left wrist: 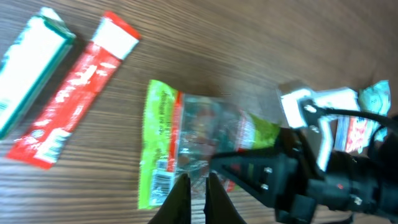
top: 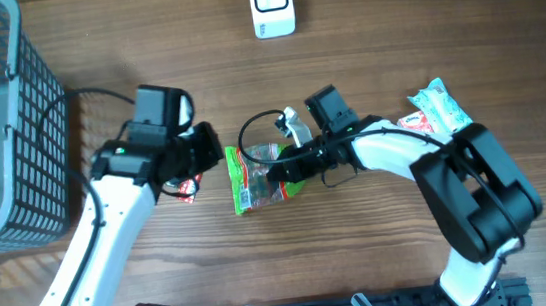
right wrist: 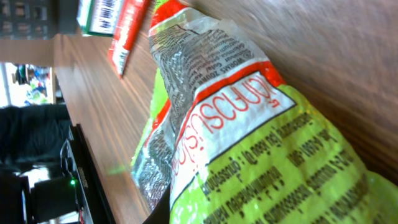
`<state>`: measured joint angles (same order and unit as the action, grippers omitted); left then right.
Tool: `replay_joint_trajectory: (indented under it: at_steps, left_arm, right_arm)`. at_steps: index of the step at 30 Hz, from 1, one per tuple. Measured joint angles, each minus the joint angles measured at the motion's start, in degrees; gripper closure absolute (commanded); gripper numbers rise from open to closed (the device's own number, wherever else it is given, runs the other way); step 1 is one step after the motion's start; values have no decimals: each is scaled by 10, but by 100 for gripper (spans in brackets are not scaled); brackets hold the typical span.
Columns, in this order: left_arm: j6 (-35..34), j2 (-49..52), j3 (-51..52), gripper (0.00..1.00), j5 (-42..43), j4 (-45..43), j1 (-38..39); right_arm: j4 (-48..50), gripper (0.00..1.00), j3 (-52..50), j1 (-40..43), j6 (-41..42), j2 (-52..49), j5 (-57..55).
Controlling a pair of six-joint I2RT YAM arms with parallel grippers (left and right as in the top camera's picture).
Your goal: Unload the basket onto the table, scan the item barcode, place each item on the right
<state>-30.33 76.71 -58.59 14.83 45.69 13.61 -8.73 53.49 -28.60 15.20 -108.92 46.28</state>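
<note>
Right wrist view, nearest item: green snack packet (right wrist: pixel 249 143), count one. It is lime-green foil with a silvery middle, an orange-red band and a white panel of red-outlined lettering in Latin script, seen upside down. Neither the lettering nor the small print beneath it can be read. The packet lies flat on the wooden table (top: pixel 383 253), between the two arms.

- **Barcode (left wrist: pixel 161 183):** one seen on this packet, at the end toward the robot's left. The digits are not legible.
- **Right gripper (top: pixel 277 176):** one. Its jaws are clamped down on the packet's other end and have hold of it.
- **Left gripper (left wrist: pixel 194 186):** one. Its jaws are drawn almost together, with the tips well above the table, clear of the packet. They do not pinch the foil.
- **Red stick sachets (left wrist: pixel 74 93):** two. One lies near the packet on its left, the other well apart on its right. The white print on them is unreadable.
- **Green-and-white sachets (left wrist: pixel 31 62):** two, one lying beside each red stick. One of them shows a barcode.
- **Wire basket (top: pixel 31 146):** one, grey, well to the left of the packet.
- **Scanner (top: pixel 271 2):** one, white, well beyond the packet at the far edge. It has no legible marking.
</note>
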Motion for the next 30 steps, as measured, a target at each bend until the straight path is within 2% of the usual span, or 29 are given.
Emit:
replay_joint_trajectory:
  at_steps: [5,8,13,15,16,17,18,19,23,30]
  left_arm:
    - [3,-12,0,91,0,11,-52]
    - [10,-13,0,88,0,6,-91]
    - [32,-13,-1,79,-2,-3,-139]
    - [41,-13,-8,76,-16,-2,-156]
    - [44,-13,-15,58,-25,-4,-166]
    - [48,-13,-25,42,-37,-12,-181]
    - [51,-13,-27,8,-41,-14,-187]
    - [54,-13,-27,0,-46,-15,-191]
    - [57,-13,-27,0,-61,-13,-198]
    - [57,-13,-27,0,-65,-13,-198]
  right_arm:
    - [-33,96,5,0,-75,100,-20]
    - [-90,96,10,0,-142,175,-49]
    - [-172,96,22,-1,-196,221,-105]
    - [-235,96,62,-1,-218,224,-135]
    - [-298,96,121,-1,-232,224,-161]
    - [-301,96,139,-1,-236,227,-168]
    - [-332,96,169,-1,-240,227,-178]
    - [-351,96,193,-1,-243,229,-186]
    - [-382,96,254,-1,-245,235,-200]
    - [-410,96,257,-1,-247,237,-209]
